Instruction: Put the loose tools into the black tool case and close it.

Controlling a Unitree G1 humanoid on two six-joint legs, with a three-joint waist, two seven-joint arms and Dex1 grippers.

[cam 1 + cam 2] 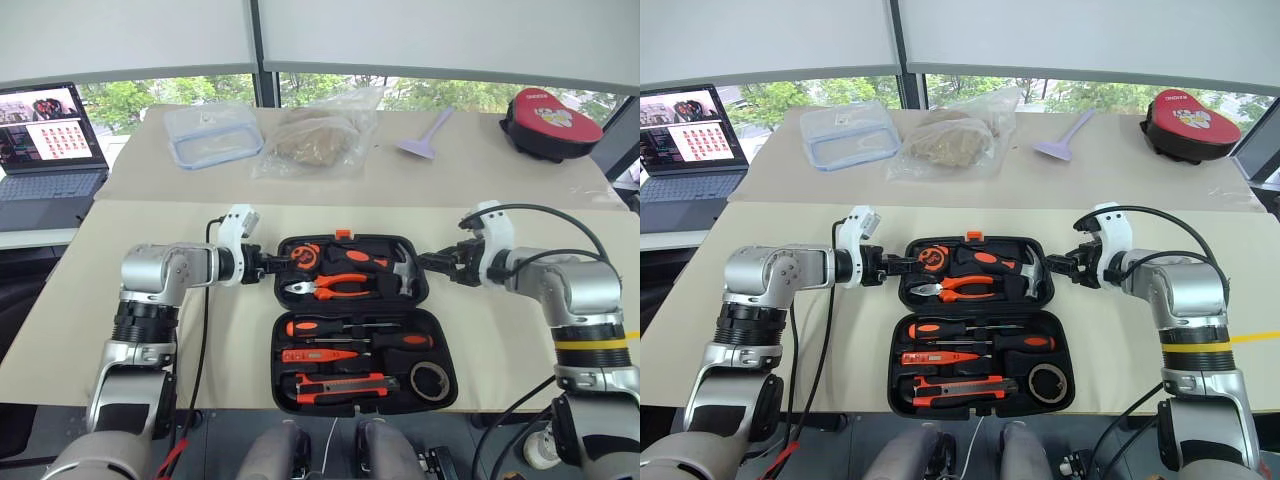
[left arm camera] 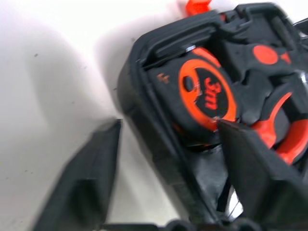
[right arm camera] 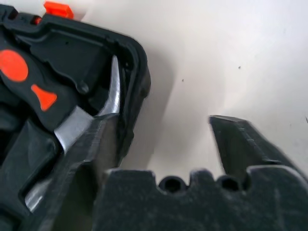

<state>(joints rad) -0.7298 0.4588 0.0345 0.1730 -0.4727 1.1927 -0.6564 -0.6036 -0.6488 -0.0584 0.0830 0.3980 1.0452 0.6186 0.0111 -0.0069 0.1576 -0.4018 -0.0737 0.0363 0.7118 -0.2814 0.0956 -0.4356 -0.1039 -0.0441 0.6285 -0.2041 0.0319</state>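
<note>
Figure: closing stage of a tool-packing task, read from left to right. At far left a laptop (image 1: 45, 150) sits on a side table. The left gripper (image 1: 268, 264) has its fingers spread, straddling the left side wall of the far half of the black tool case (image 1: 352, 322); in the left wrist view one finger lies outside the wall and the other inside, near the tape measure (image 2: 208, 96). It pinches nothing. The case lies open at the near edge of the table (image 1: 520, 345), with its orange latch (image 1: 343, 234) on the far rim. The near half holds two screwdrivers (image 1: 350, 327), a small orange screwdriver (image 1: 320, 354), a utility knife (image 1: 340, 385) and a tape roll (image 1: 431, 379); the far half holds pliers (image 1: 335, 287) and a hammer (image 1: 400, 272). No tool lies loose on the table, so packing appears complete. The right gripper (image 1: 440, 263), likewise spread and holding nothing, straddles the right side wall of the same half.

Judged step: moving the whole open case away from the table's near edge. Both grippers should close on the walls together, move evenly so the case does not twist, keep fingertips clear of the seated tools, then release the case. A red-and-black pouch (image 1: 552, 122) lies far right.
</note>
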